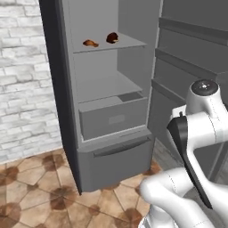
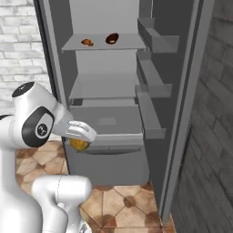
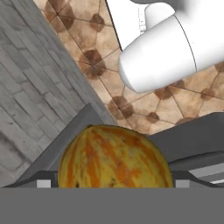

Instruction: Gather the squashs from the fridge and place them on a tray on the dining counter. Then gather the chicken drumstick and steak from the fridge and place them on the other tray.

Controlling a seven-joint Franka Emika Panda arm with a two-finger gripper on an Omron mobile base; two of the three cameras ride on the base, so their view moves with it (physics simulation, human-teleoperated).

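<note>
Gripper (image 2: 81,142) clamps squash (image 3: 114,157) between wide-set fingers, before open fridge (image 2: 113,91). Fingertips mostly hidden behind squash. Farther, top shelf: drumstick (image 1: 90,43), steak (image 1: 112,38). No legible writing.

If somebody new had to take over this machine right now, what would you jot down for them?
Gripper: jaws wide around an orange-yellow mottled squash, which sits between the finger tips; it looks held, low in front of the fridge.
Fridge: door open. Chicken drumstick and steak lie apart on the upper shelf, untouched. The shelf below looks bare.
Done: this squash is out of the fridge.
Left: carry it to a tray on the dining counter, then fetch the drumstick and steak for the other tray. Trays and counter are out of sight from here.
</note>
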